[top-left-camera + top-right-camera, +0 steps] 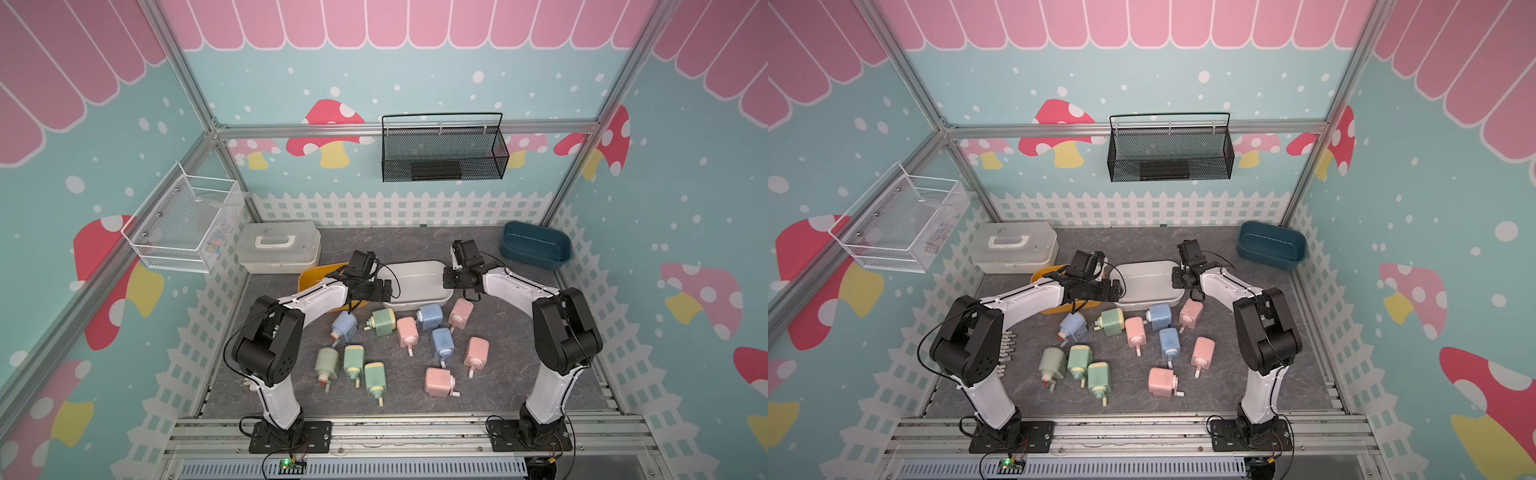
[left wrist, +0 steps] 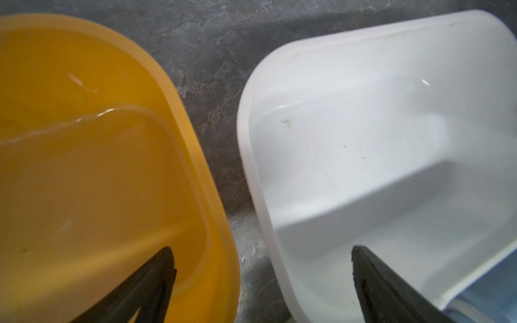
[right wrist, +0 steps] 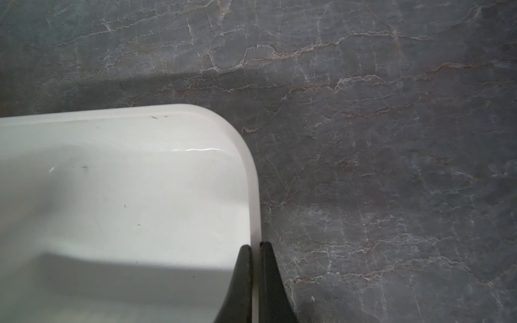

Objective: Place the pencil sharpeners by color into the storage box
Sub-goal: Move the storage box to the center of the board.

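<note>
Several pastel pencil sharpeners lie loose on the grey mat in both top views: pink (image 1: 460, 311), blue (image 1: 430, 316) and green (image 1: 383, 322) ones, with more nearer the front. Behind them stand a white storage box (image 1: 415, 282) and a yellow one (image 1: 309, 278), both with nothing in them. My right gripper (image 3: 255, 244) is shut on the white box's (image 3: 126, 181) right-hand rim, one finger inside and one outside. My left gripper (image 2: 261, 249) hangs open and holds nothing over the gap between the yellow box (image 2: 84, 167) and the white box (image 2: 363, 139).
A dark blue bin (image 1: 534, 245) stands at the back right and a lidded translucent case with a handle (image 1: 279, 247) at the back left. A white wire basket (image 1: 183, 220) and a black mesh basket (image 1: 442, 151) hang on the walls. A low white fence rings the mat.
</note>
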`<state>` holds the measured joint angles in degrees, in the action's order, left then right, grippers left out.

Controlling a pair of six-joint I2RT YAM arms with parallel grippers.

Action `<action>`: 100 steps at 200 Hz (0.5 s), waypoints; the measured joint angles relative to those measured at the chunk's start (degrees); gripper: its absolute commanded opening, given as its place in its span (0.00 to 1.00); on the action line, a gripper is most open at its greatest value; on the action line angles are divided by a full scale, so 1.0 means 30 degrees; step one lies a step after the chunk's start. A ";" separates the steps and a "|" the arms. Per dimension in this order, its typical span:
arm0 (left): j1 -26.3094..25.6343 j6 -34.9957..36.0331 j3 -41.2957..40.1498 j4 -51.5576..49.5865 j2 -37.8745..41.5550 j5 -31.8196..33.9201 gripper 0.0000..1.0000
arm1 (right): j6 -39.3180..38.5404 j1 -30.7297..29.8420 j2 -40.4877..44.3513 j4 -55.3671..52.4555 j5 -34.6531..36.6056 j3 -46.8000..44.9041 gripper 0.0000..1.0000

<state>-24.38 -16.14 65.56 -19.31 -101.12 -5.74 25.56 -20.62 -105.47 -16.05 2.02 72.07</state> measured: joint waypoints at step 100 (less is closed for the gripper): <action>0.4262 0.0007 -0.3468 -0.0036 0.3876 0.0408 0.99 | 0.0466 -0.0058 -0.0736 0.0335 -0.0284 0.0729 0.09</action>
<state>-11.60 -16.12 55.16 -19.42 -89.49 -4.51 26.96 -20.80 -107.68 -15.05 1.17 74.26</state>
